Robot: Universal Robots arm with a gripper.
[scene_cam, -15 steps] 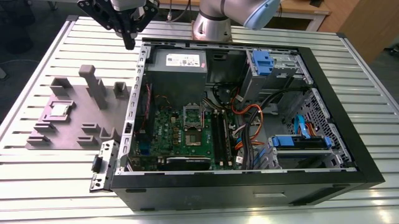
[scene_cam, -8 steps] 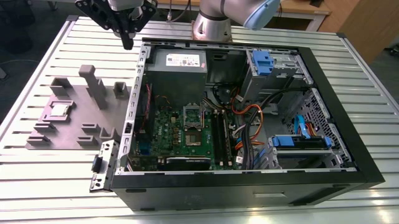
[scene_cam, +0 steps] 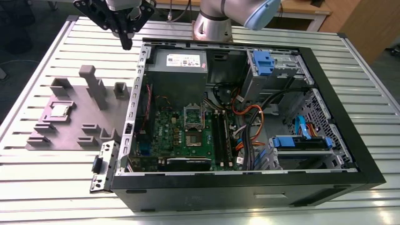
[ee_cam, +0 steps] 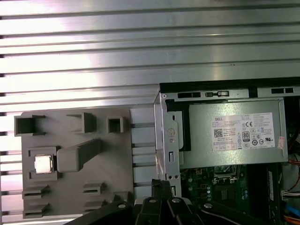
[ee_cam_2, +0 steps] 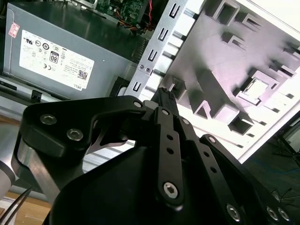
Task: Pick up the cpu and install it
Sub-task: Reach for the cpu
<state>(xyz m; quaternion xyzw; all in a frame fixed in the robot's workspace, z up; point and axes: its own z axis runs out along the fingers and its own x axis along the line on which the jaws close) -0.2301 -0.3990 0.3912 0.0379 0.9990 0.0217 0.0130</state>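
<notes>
The cpu (scene_cam: 60,110) is a small silver square lying flat in a recess of the grey fixture (scene_cam: 75,126), at the exterior view's left. It also appears in both wrist views, as the cpu (ee_cam: 43,164) and the cpu (ee_cam_2: 255,87). My gripper (scene_cam: 127,45) hangs high above the table near the case's back left corner, well away from the cpu. Its black fingers meet at the tip with nothing between them, seen as the gripper (ee_cam_2: 165,93) and the gripper (ee_cam: 159,184). The motherboard socket (scene_cam: 194,139) lies uncovered inside the open computer case (scene_cam: 250,192), with its silver frame (scene_cam: 194,114) raised.
The grey fixture carries one tall post (scene_cam: 93,86) and several low blocks. A grey power supply box (scene_cam: 178,65) with a white label sits at the case's back. Cables and blue drive brackets (scene_cam: 300,142) crowd the case's right half. The slatted metal table (scene_cam: 56,178) surrounds everything.
</notes>
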